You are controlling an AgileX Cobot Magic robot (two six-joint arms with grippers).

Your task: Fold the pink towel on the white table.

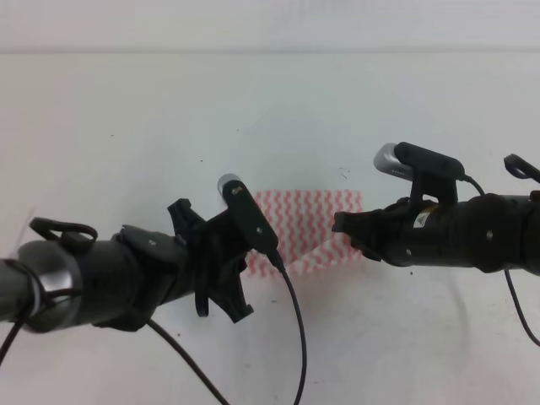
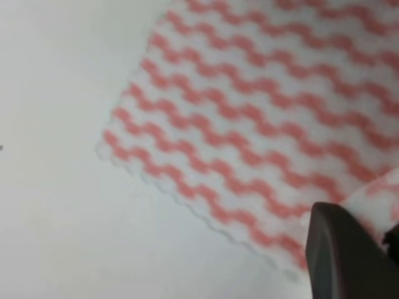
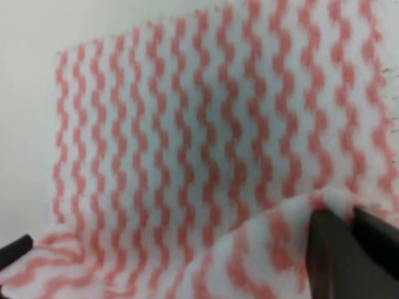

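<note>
The towel (image 1: 308, 221) lies mid-surface (image 1: 126, 126), thin, limp and light (it will sag anywhere unsupported), so corners are the hold. The right claw (image 3: 349, 249) and left claw (image 2: 368, 249) are each pinched onto a raised near edge.

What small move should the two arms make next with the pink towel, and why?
Probably carry the near edge farther across. Both grippers, left and right, seem to pinch the pink towel with the near edge lifted, as the right wrist view shows, while the rest lies flat on the white table.
</note>
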